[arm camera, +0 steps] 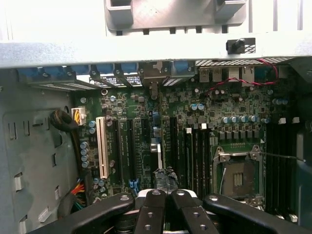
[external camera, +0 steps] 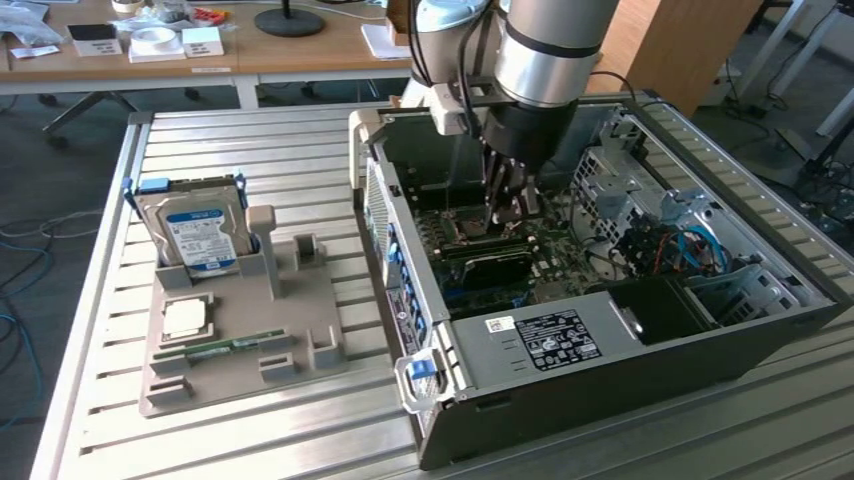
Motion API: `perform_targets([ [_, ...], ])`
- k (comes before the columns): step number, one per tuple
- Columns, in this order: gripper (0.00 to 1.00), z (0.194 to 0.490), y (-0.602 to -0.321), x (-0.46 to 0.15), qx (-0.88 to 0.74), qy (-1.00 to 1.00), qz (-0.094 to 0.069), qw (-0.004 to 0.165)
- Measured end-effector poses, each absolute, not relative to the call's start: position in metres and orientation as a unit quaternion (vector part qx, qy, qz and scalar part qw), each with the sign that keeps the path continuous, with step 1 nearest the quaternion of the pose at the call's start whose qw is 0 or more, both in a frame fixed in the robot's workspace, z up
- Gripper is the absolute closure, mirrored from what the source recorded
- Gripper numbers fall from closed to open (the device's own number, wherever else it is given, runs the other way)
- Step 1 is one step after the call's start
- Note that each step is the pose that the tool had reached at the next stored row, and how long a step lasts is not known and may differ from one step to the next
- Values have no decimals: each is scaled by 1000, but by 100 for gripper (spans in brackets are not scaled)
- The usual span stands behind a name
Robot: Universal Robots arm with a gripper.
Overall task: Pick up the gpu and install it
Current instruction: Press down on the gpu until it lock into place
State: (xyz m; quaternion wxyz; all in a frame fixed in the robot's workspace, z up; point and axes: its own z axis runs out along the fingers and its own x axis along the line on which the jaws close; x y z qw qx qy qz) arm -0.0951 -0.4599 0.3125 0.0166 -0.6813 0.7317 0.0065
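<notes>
Gripper: the gripper point(external camera: 514, 205) reaches down inside the open computer case point(external camera: 747, 340), its fingers point(arm camera: 165, 204) pressed together over the motherboard point(arm camera: 195, 126).
Card: the gpu point(arm camera: 155, 146) stands on edge in a slot just beyond the fingertips; whether the closed fingers grip its top edge cannot be told.
Holder: the grey tray point(external camera: 227, 340) beside the case carries the hard drive point(external camera: 198, 235), upright at its far end.
</notes>
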Motion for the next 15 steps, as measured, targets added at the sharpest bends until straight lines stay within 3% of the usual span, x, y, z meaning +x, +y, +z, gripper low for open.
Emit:
perform_targets([
  [15, 89, 304, -455, -93, -681, 732, 6, 17],
])
